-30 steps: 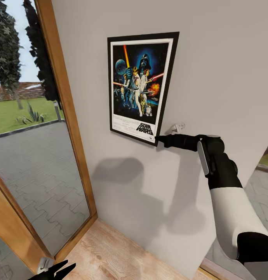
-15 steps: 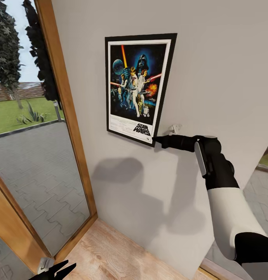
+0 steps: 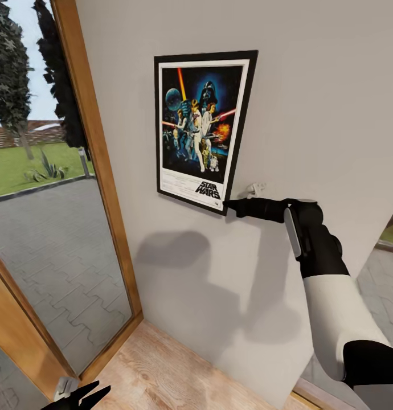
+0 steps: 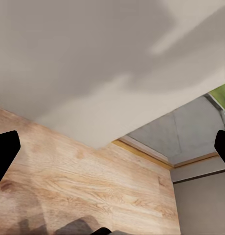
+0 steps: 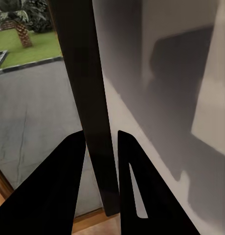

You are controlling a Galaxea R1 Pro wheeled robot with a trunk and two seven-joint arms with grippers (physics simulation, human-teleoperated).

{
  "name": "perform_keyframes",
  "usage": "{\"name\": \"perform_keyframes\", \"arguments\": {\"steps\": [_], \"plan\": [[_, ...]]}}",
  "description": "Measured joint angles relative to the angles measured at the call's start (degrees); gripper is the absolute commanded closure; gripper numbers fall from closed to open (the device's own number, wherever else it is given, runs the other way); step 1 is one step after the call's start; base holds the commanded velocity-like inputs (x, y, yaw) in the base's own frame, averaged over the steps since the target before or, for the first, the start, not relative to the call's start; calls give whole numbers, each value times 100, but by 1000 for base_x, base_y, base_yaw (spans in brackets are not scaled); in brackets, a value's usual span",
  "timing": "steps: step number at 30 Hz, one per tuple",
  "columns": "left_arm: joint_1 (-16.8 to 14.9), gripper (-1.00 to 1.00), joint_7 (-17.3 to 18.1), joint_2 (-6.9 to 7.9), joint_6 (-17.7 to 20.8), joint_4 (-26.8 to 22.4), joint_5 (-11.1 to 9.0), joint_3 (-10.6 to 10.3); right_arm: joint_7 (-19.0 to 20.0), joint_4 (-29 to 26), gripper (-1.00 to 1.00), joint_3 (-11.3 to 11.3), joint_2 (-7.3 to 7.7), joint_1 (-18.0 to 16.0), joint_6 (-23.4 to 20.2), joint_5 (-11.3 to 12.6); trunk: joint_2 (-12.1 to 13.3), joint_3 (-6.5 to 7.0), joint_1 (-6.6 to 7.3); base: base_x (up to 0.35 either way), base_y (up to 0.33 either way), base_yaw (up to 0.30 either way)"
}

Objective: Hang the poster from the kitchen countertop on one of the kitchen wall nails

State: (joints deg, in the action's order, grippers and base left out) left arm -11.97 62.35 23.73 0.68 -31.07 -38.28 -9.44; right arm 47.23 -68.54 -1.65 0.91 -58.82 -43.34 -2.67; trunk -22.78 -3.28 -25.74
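**Poster held flat against wall**

One poster (image 3: pixel 201 131), upright on the grey wall (image 3: pixel 310 97): black frame, white border, blue-black artwork, "STAR WARS" logo at bottom. Pinched at its lower right corner by the right gripper (image 3: pixel 229 206), fingers (image 5: pixel 58 191) closed either side of the frame edge. One white gripper part just beside that corner. Bare wall right and below; wood-framed window (image 3: pixel 94 142) left. Left gripper (image 3: pixel 77 397) low over wood floor (image 3: pixel 162 376), fingers spread wide.

right end effector (image 5: pixel 101 152) clamping poster (image 5: pixel 88 88) edge, wall (image 5: pixel 156 73)
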Motion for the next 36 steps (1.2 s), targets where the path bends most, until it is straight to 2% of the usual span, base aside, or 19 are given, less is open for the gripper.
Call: {"name": "perform_keyframes", "arguments": {"steps": [17,25,36], "plan": [[0,-100,0,18,3,-3,0,-5,-145,21,100,-3,-20,0,5,-15,0,0,0,0,0,0],[0,-100,0,18,3,-4,0,-5,-332,21,100,-3,-20,0,1,-5,0,0,0,0,0,0],[0,-100,0,18,3,-4,0,-6,-357,16,100,-9,-20,0,-1,-2,0,0,0,0,0,0]]}}
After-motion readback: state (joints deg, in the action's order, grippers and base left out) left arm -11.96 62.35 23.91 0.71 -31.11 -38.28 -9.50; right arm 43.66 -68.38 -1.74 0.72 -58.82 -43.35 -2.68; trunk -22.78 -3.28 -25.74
